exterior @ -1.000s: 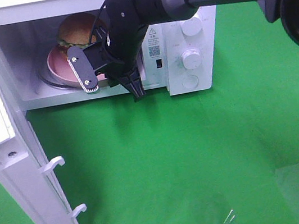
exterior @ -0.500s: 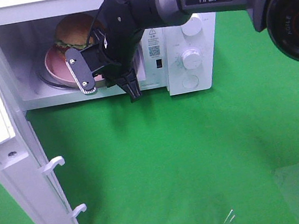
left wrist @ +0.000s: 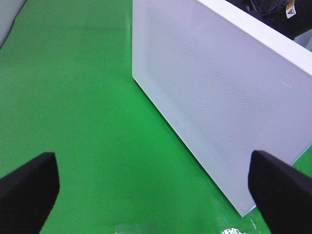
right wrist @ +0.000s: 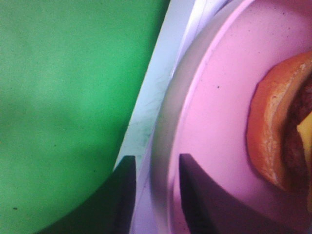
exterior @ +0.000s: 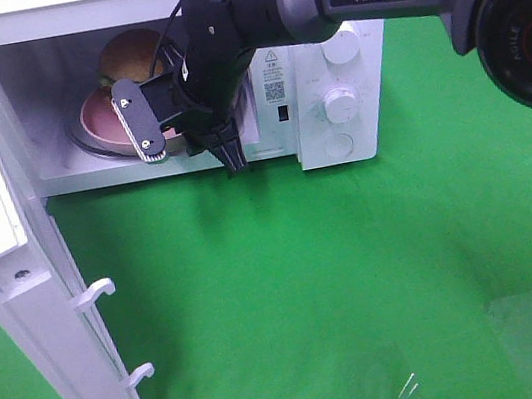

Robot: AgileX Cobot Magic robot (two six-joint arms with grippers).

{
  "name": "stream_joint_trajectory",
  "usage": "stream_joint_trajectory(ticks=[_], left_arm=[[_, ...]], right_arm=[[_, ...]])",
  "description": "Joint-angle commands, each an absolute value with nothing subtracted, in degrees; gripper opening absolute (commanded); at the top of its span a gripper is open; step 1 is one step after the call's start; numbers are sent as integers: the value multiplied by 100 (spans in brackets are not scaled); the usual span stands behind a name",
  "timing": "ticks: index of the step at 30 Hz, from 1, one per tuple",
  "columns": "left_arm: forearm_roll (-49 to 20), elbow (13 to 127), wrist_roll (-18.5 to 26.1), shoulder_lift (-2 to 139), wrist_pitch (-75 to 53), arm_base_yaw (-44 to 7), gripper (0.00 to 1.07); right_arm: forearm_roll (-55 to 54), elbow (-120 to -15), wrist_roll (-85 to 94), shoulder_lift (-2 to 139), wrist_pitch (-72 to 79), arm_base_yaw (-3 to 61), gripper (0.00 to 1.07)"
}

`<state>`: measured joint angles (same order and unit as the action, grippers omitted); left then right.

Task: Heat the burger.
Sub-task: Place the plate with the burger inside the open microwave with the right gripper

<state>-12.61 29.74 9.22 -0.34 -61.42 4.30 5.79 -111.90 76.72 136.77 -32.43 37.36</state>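
Note:
The burger point(exterior: 132, 54), with a golden-brown bun, sits on a round pink plate point(exterior: 97, 120) inside the open white microwave point(exterior: 325, 59). My right gripper point(exterior: 187, 146) reaches in from the right and is opening at the plate's near rim. In the right wrist view the two dark fingers point(right wrist: 124, 195) are at the rim of the pink plate point(right wrist: 219, 112), with the burger point(right wrist: 282, 136) just beyond. My left gripper point(left wrist: 156, 195) is open and empty, facing the outer face of the microwave door point(left wrist: 219, 107). It is out of the exterior view.
The microwave door point(exterior: 27, 288) stands swung open at the left, with two latch hooks point(exterior: 94, 293) on its edge. Knobs point(exterior: 340, 102) are on the right-hand control panel. Clear plastic scraps point(exterior: 520, 331) lie on the green cloth at the front right.
My right gripper has moved only slightly and has started to open.

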Motion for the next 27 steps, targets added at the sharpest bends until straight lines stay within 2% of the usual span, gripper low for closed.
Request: stream_joint_trajectory(ticks=[1, 9, 11, 12, 13, 14, 15, 16, 17, 19, 27], left_arm=[[-1249, 2968, 894, -120, -6154, 413, 98], [-1249, 2968, 894, -120, -6154, 413, 98], [-1249, 2968, 894, -120, -6154, 413, 98], [-1249, 2968, 894, -120, -6154, 413, 98], [-1249, 2968, 894, -120, -6154, 413, 98], [-1249, 2968, 894, -120, -6154, 413, 98], [-1249, 2968, 894, -120, -6154, 413, 98], [-1249, 2968, 894, -120, -6154, 413, 98], [-1249, 2968, 894, -120, -6154, 413, 98], [-1249, 2968, 894, -120, -6154, 413, 98], [-1255, 2968, 894, -120, -6154, 413, 98]], right_arm=[[476, -11247, 7683, 13636, -3484, 3718, 43], [275, -11241, 7683, 13608, -3650, 3718, 50], [0, -11241, 7678, 13562, -3564, 3724, 59], [0, -11241, 7678, 13562, -3564, 3724, 59], [-63, -11230, 7678, 13533, -3524, 3724, 65], [-63, -11230, 7678, 13533, -3524, 3724, 65], [-74, -11121, 7666, 13465, -3375, 3724, 71], [-74, -11121, 7666, 13465, -3375, 3724, 71], [-69, -10903, 7666, 13356, -3146, 3724, 76], [-34, -10594, 7666, 13224, -2882, 3724, 80], [258, -9637, 7660, 12743, -1954, 3718, 79]])
